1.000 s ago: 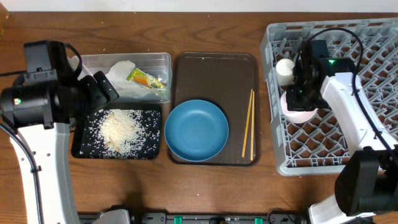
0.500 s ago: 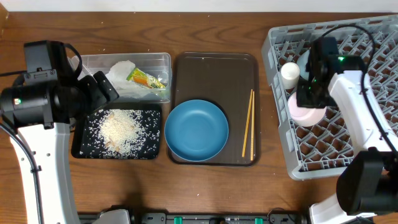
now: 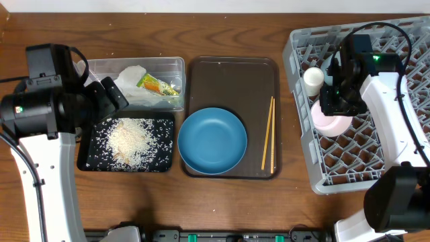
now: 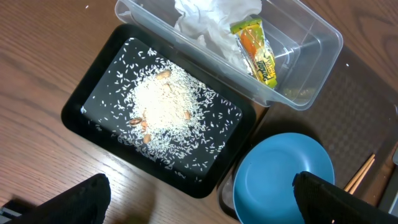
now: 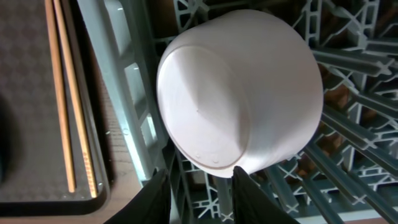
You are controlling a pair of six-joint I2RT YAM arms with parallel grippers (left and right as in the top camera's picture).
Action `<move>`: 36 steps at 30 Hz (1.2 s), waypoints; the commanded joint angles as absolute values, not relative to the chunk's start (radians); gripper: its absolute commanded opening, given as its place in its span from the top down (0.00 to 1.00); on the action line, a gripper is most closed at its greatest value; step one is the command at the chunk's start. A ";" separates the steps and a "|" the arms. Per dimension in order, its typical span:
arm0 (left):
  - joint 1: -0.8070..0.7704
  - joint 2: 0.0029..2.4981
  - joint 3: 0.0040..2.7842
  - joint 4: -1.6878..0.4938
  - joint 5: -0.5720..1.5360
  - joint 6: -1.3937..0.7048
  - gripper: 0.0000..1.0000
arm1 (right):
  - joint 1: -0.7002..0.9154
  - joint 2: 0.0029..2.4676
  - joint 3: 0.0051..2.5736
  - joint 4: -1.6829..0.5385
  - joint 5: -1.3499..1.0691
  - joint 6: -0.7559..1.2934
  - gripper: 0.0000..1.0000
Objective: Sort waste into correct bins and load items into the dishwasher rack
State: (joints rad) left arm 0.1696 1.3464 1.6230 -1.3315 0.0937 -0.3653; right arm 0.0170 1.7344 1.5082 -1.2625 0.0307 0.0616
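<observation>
Right gripper's (image 5: 200,179) 2 fingers spread, white bowl (image 5: 249,93) at their tips; left gripper's (image 4: 200,183) spread wide, rice (image 4: 165,102) ahead.

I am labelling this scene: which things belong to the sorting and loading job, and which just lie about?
Job: tissue, wrapper, rice, clear tub, black tray, blue plate, chopsticks, white bowl, cream cup, rack.
Lying about: brown serving tray, table.

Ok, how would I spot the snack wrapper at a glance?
In the overhead view, find the clear rectangular plastic tub at upper left, directly above the shallow black rectangular tray. Inside it, beside the crumpled white tissue, lies the small snack wrapper: the only green, orange and yellow thing there.
</observation>
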 commanded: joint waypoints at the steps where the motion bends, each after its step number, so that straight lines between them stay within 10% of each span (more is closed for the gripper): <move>1: 0.175 1.348 1.624 -1.334 0.078 -0.360 0.04 | 0.013 1.739 1.500 -1.256 0.091 0.048 0.68; 14: 0.175 1.348 1.624 -1.334 0.078 -0.360 0.04 | -0.084 1.739 1.453 -1.200 0.233 0.146 0.53; 36: 0.175 1.348 1.624 -1.334 0.078 -0.360 0.04 | -0.156 1.736 1.459 -1.239 -0.288 -0.040 0.42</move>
